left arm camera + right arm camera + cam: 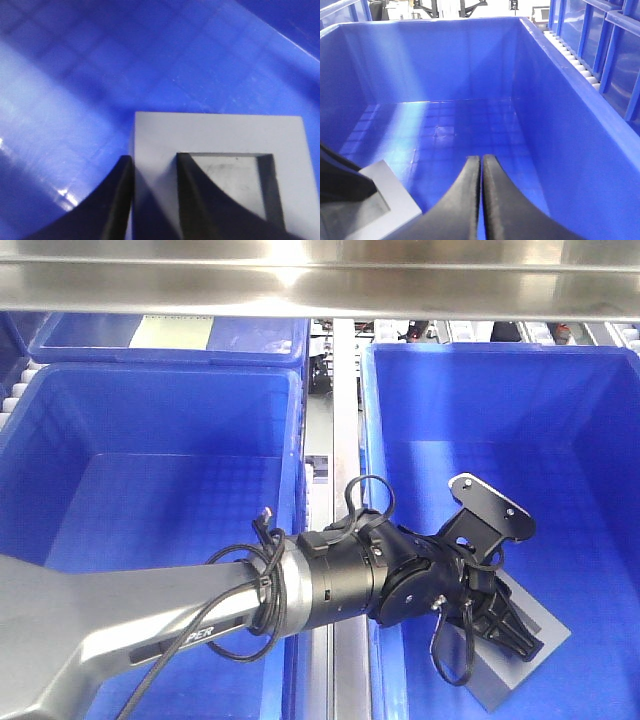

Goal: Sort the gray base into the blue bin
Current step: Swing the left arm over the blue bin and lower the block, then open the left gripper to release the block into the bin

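The gray base (pixel 503 683) sits low in the right blue bin (pixel 500 400), near its front wall, with the square recess facing up. My left gripper (pixel 508 632) reaches across from the left and is at it, partly open. In the left wrist view, the gripper (pixel 154 158) straddles one wall of the base (pixel 220 135): one finger is outside and the other is in the recess. Whether the base touches the bin floor (pixel 100 75) I cannot tell. My right gripper (pixel 481 158) hangs shut and empty over the same bin (pixel 560 125), to the right of the base (pixel 395 197).
A second blue bin (pixel 150 490) stands to the left, with another one (pixel 170 340) behind it. A metal rail (pixel 345 440) runs between the bins. A steel beam (pixel 320 280) crosses overhead. White rollers (pixel 570 55) line the outside of the bin's right wall.
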Robot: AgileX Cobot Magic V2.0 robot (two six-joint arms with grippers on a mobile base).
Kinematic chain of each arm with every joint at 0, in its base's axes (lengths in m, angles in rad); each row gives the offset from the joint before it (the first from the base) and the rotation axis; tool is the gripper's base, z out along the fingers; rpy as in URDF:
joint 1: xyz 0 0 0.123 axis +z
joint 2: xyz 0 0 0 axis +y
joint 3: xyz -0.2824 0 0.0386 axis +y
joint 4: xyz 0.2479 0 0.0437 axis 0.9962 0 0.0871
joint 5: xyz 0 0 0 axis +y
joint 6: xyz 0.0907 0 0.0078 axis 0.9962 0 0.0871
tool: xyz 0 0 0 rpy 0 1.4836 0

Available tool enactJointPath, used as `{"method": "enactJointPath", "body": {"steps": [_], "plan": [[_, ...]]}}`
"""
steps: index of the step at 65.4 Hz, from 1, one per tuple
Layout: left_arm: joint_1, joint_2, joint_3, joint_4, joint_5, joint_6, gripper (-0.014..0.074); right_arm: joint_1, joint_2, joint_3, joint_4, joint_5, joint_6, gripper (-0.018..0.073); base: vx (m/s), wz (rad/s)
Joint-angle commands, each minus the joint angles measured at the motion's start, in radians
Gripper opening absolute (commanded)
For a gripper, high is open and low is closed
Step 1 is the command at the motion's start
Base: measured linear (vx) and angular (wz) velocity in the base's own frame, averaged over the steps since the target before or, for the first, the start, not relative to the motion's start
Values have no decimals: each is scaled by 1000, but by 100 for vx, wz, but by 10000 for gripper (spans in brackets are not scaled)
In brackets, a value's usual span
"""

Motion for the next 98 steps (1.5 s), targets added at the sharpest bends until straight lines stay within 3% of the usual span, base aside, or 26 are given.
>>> {"method": "enactJointPath", "body": {"steps": [1,8,16,23,34,58,79,98], "plan": [[-1,-78,-31,-9,-25,-13,328,0,-2,6,-6,-36,-6,-5,0,0],[-1,-108,-31,-9,22,-16,405,0,-2,6,-6,-36,-6,-5,0,0],[-1,-155,-15,-7,95,-21,386,0,-2,6,-6,-37,-6,-5,0,0],[-2,-230,62,0,29,-20,280,0,-2,6,-6,-37,-6,-5,0,0],[-2,-385,243,4,-127,-18,-12,0,-2,6,-6,-37,-6,-5,0,0],[-2,-818,691,9,-351,-21,-8,0,-2,6,-6,-37,-6,-5,0,0],[-1,-1282,1011,9,-337,-22,-8,0,-2,6,-6,-37,-6,-5,0,0],[-1,-1625,1156,9,-261,-22,-8,0,-2,6,-6,-36,-6,-5,0,0]]}}
